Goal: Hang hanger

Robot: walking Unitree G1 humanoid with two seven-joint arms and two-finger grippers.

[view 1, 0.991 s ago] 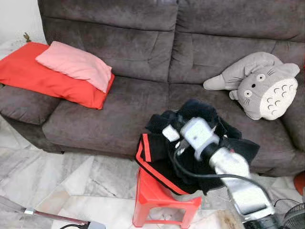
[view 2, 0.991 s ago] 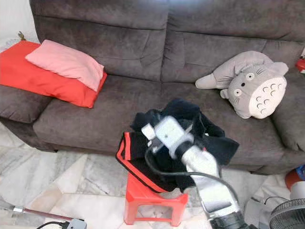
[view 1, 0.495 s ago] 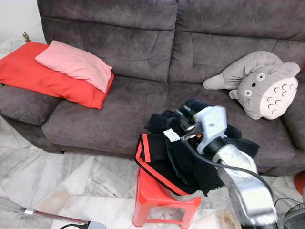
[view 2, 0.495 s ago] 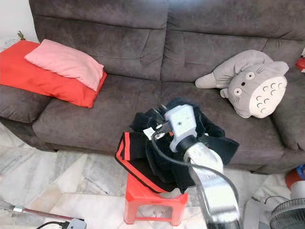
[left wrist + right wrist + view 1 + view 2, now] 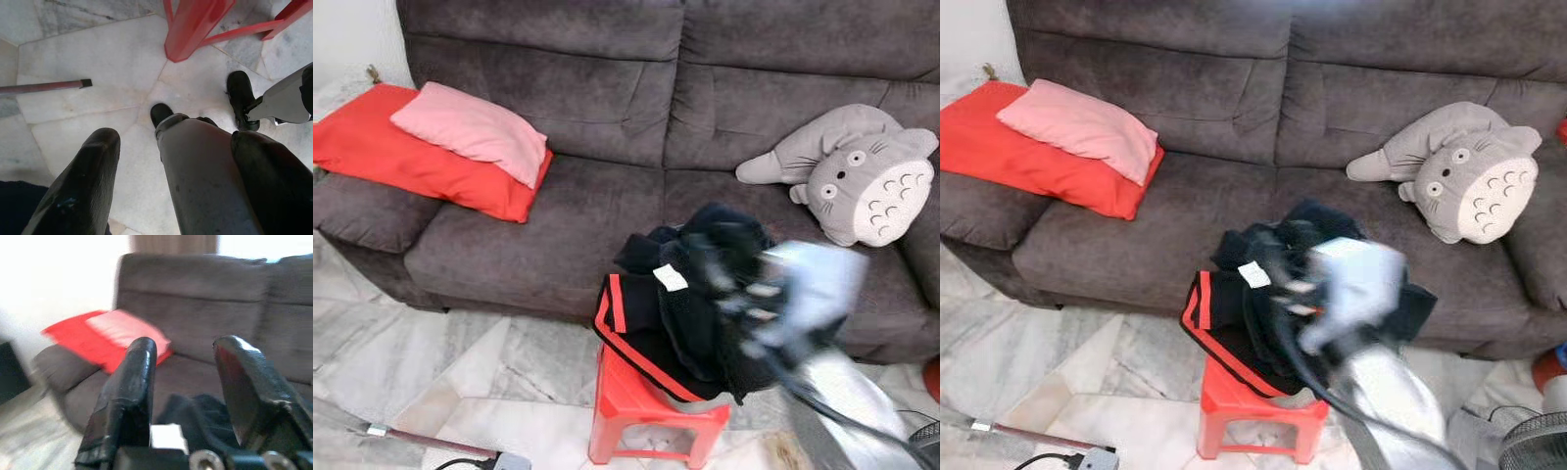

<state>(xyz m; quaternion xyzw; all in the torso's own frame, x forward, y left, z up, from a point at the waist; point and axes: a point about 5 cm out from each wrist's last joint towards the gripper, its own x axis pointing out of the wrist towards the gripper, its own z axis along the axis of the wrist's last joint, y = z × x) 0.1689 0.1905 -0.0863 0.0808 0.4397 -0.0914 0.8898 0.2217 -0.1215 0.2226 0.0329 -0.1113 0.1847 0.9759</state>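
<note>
Sofa (image 5: 607,211): one, dark grey, seen across the back of the scene.
Cushions: two, stacked on the sofa's left end; the pink cushion (image 5: 475,130) is laid on top of the red cushion (image 5: 382,157).
Plush toy (image 5: 857,171): one, grey with a pale belly, propped on the sofa's right seat.
Stool (image 5: 651,416): one, red plastic, placed on the marble floor (image 5: 431,367) just in front of the sofa.
Clothes pile (image 5: 690,294): black garments with a red stripe are heaped on the stool in front of the sofa; a white tag (image 5: 670,277) is seen on top.
Hanger: cannot be made out in any view; it may be buried in the pile, which cannot be told.
Right pincer (image 5: 186,382): fingers are spread with nothing between them, held above the clothes pile and pointed toward the sofa.
Right arm (image 5: 803,304): motion-blurred, seen across the right side of the pile, part of which is hidden by it.
Left pincer (image 5: 171,181): fingers are spread, nothing is pinched; it is hung low and pointed at the floor beside the stool legs.
Floor items: one thin rod (image 5: 44,87) is laid on the tiles; the robot's two black feet (image 5: 161,113) are seen near the stool.
Fan (image 5: 1528,441): one, partly seen at the lower right corner.
</note>
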